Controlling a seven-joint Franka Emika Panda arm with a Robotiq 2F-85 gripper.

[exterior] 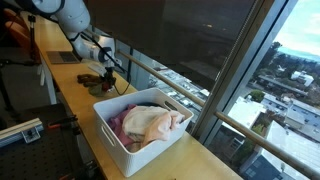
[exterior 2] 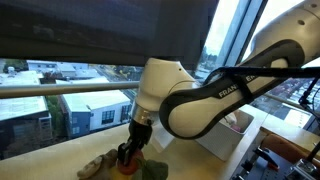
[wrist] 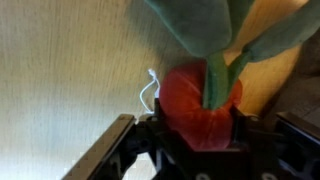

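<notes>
My gripper point(wrist: 200, 128) is closing on a red plush toy point(wrist: 195, 100) with green fabric leaves point(wrist: 215, 35), down at the wooden counter point(wrist: 60, 70). A white thread point(wrist: 150, 90) hangs from the toy's left side. In an exterior view the gripper point(exterior 2: 128, 152) sits low over the red and green toy point(exterior 2: 130, 165) by the window. In an exterior view the gripper point(exterior: 103, 72) is at the toy point(exterior: 97, 82) behind the white bin.
A white plastic bin point(exterior: 115, 125) holding pink and cream cloths point(exterior: 150, 122) stands on the counter in front of the toy. The window glass and railing point(exterior: 200, 90) run along the counter's far edge. The arm's body point(exterior 2: 200, 95) fills the middle of an exterior view.
</notes>
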